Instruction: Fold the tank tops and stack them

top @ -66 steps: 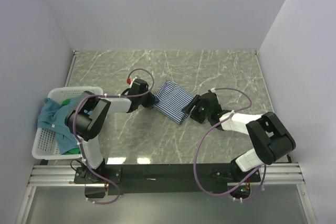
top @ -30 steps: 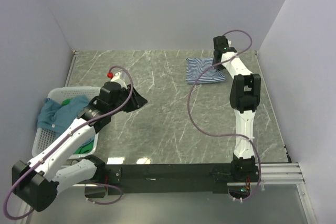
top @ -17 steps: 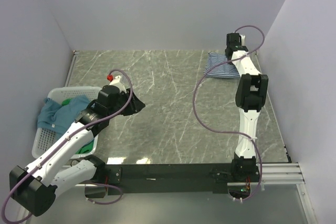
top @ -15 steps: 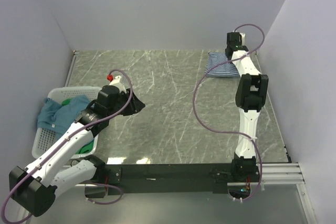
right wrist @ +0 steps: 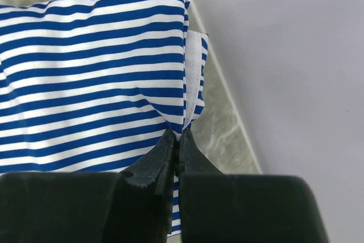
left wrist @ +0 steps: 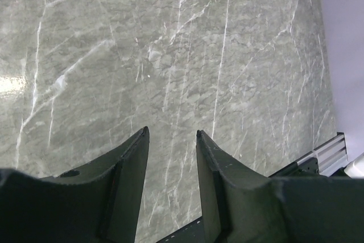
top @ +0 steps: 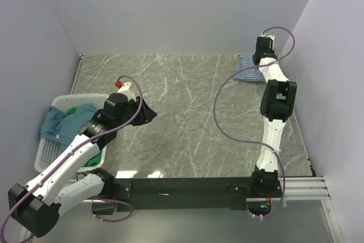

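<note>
The folded navy-and-white striped tank top (top: 248, 68) (right wrist: 91, 72) lies flat in the back right corner of the table, close to the wall. My right gripper (top: 257, 62) (right wrist: 177, 138) is stretched out to it and is shut on its right edge, pinching a fold of fabric. The teal-blue tank top (top: 61, 123) hangs crumpled over the basket at the left, with the bright green tank top (top: 71, 110) showing beneath it. My left gripper (top: 152, 115) (left wrist: 170, 132) hovers over bare table right of the basket, open with nothing between its fingers.
A white plastic mesh basket (top: 48, 160) stands at the left edge of the table (top: 187, 112). Grey walls close in the back and both sides; the right wall (right wrist: 284, 55) is next to the striped top. The black rail (top: 182, 186) runs along the front.
My right arm has carried the striped top from mid-table out to the back right corner. My left arm has pulled back toward the basket and hardly moved over the last half second.
</note>
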`<state>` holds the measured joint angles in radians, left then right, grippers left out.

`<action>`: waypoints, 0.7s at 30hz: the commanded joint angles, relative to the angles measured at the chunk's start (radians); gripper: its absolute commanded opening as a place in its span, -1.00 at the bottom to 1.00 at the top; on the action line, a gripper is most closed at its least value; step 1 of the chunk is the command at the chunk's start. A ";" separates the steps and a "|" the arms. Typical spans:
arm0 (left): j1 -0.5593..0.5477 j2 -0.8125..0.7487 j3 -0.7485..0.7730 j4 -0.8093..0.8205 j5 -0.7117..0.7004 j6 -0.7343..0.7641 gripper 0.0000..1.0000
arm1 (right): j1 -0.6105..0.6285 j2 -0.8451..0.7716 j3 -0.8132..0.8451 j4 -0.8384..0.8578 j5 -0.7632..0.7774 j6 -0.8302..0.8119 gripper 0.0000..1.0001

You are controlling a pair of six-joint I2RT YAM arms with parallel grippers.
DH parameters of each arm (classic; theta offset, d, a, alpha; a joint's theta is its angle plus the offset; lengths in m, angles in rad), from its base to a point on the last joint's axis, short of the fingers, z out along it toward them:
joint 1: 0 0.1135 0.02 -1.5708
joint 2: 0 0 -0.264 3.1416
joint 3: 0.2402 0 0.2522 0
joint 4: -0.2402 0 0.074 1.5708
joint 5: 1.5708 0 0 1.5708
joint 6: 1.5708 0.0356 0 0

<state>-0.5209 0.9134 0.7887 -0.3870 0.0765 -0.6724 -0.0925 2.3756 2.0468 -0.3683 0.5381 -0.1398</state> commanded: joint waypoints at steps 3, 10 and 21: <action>-0.001 -0.001 0.000 0.030 0.035 0.013 -0.10 | -0.038 -0.013 0.055 0.062 -0.009 -0.003 -0.30; 0.002 0.025 0.003 0.042 0.042 0.008 -0.10 | -0.039 -0.030 0.136 -0.003 0.008 0.115 0.50; 0.149 0.073 0.145 -0.119 -0.231 -0.151 -0.10 | 0.246 -0.456 -0.199 -0.037 0.003 0.452 0.54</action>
<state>-0.4156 0.9573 0.8246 -0.4374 -0.0040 -0.7456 0.0322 2.1197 1.9285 -0.4271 0.5545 0.1623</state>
